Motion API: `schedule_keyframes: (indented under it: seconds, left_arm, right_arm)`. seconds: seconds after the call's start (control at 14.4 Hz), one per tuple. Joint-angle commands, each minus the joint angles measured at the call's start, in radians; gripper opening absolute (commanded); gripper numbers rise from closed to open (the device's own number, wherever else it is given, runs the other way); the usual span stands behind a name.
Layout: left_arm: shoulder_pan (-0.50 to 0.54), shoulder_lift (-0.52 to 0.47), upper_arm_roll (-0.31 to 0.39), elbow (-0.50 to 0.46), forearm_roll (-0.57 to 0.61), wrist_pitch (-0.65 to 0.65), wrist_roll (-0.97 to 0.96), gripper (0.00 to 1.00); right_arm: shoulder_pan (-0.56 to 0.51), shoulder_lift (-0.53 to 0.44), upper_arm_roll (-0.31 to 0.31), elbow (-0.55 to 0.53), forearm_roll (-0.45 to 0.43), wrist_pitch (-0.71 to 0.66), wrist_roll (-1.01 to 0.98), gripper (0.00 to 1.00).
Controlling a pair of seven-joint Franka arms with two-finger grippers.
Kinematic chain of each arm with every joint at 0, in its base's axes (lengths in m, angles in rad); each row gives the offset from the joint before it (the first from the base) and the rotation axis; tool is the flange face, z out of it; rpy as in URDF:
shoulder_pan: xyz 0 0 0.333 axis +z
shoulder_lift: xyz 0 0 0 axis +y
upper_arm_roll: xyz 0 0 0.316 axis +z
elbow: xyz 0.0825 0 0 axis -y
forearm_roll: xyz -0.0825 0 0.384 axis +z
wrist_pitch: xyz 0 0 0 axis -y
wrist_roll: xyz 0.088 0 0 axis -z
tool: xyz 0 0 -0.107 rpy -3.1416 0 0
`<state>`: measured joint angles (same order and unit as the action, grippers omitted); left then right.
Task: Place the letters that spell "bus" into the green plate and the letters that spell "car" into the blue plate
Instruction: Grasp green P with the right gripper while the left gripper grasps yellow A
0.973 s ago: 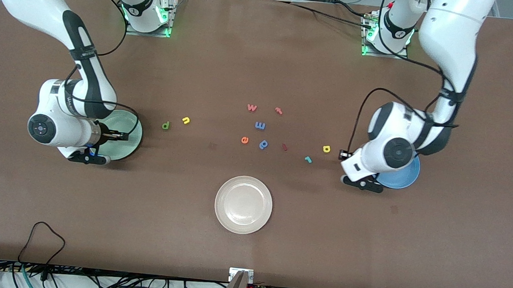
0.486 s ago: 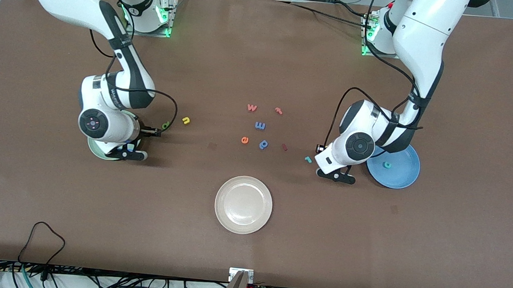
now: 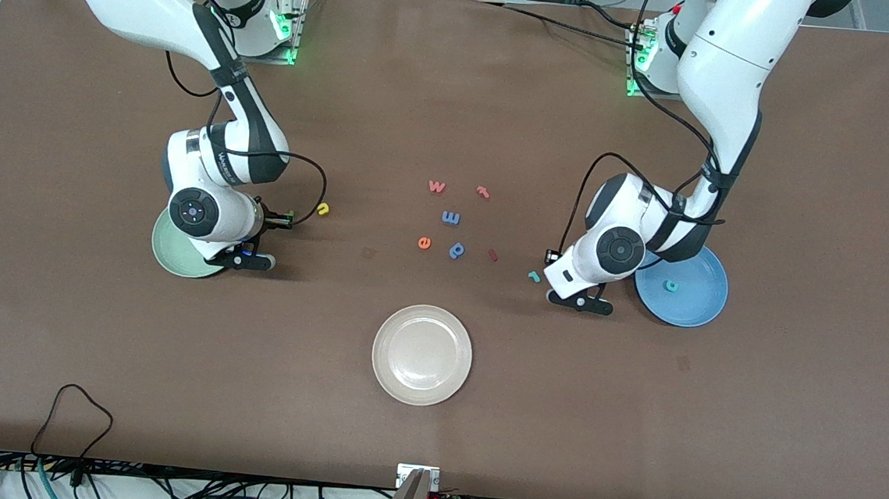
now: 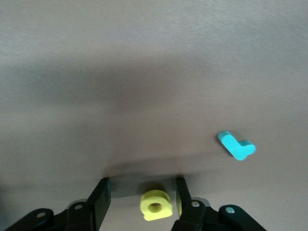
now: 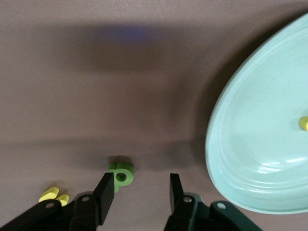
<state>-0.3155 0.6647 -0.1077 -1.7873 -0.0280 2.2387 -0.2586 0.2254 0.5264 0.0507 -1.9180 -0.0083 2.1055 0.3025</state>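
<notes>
My left gripper (image 4: 142, 188) is open and low over the table, with the yellow a (image 4: 155, 206) lying loose between its jaws. The teal r (image 4: 236, 146) lies beside it, also seen as r (image 3: 534, 276). A teal c (image 3: 671, 286) rests in the blue plate (image 3: 694, 310). My right gripper (image 5: 141, 185) is open just off the green plate (image 5: 260, 139), with the green b (image 5: 120, 175) lying on the table just ahead of one fingertip. The yellow u (image 5: 54, 196) lies close by, shown also as u (image 3: 323, 209). A yellow letter (image 5: 304, 123) sits in the green plate.
A white plate (image 3: 424, 318) stands nearer the front camera at mid-table. Loose letters lie between the arms: a pink w (image 3: 437, 186), a red one (image 3: 483, 192), a blue m (image 3: 451, 218), an orange e (image 3: 425, 242), a blue p (image 3: 457, 250).
Both arms have swung from over their plates toward the table's middle. The left gripper now straddles the yellow a, the right gripper has reached the green b, and its jaws have narrowed.
</notes>
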Motion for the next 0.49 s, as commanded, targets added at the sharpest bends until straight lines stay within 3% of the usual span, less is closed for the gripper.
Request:
schedule_keyframes:
  seconds: [0.0,0.42]
  left_arm:
    - [0.018,-0.022,-0.021,-0.032,-0.009,0.012,-0.013,0.62]
    - [0.030,-0.060,-0.035,-0.104,-0.009,0.036,-0.011,0.61]
  right_arm:
    - [0.006,0.013,-0.005,-0.006,0.013,0.008,0.010,0.47]
    - [0.023,0.017,-0.005,-0.006,0.051,0.007,0.024,0.48]
